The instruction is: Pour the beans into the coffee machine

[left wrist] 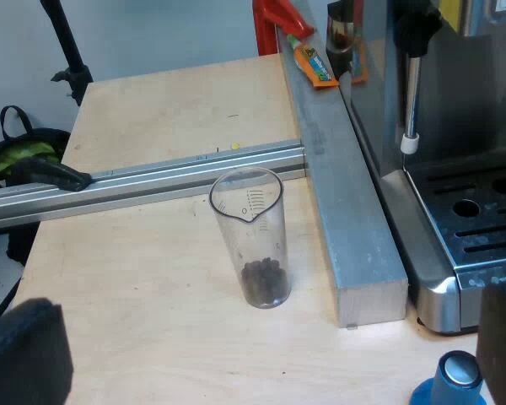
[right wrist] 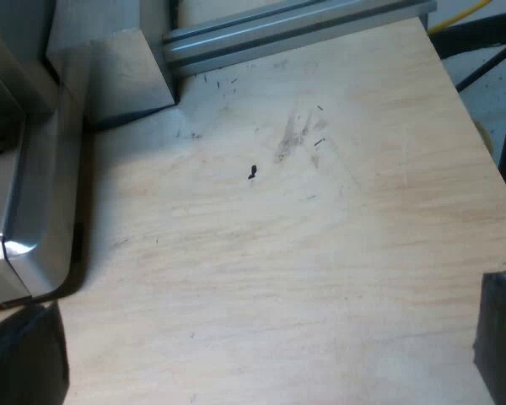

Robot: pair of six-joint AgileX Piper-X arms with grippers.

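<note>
A clear measuring glass point(left wrist: 251, 240) stands upright on the wooden table point(left wrist: 152, 321), with dark coffee beans point(left wrist: 264, 283) in its bottom. My left gripper point(left wrist: 266, 342) is open, its two black fingers point(left wrist: 25, 354) spread wide, and it hangs a short way back from the glass with nothing held. The espresso machine point(left wrist: 455, 169) stands beyond a thick metal bar point(left wrist: 350, 202), its drip tray and steam wand point(left wrist: 411, 93) showing. My right gripper point(right wrist: 261, 354) is open over bare wood, close to the machine's base corner point(right wrist: 29, 219).
A blue tamper point(left wrist: 451, 381) stands near the machine's base. An aluminium rail point(left wrist: 152, 181) runs across the table behind the glass and meets the bar. A dark speck point(right wrist: 252, 173) lies on the wood. The table's edge point(right wrist: 464, 101) drops off past my right gripper.
</note>
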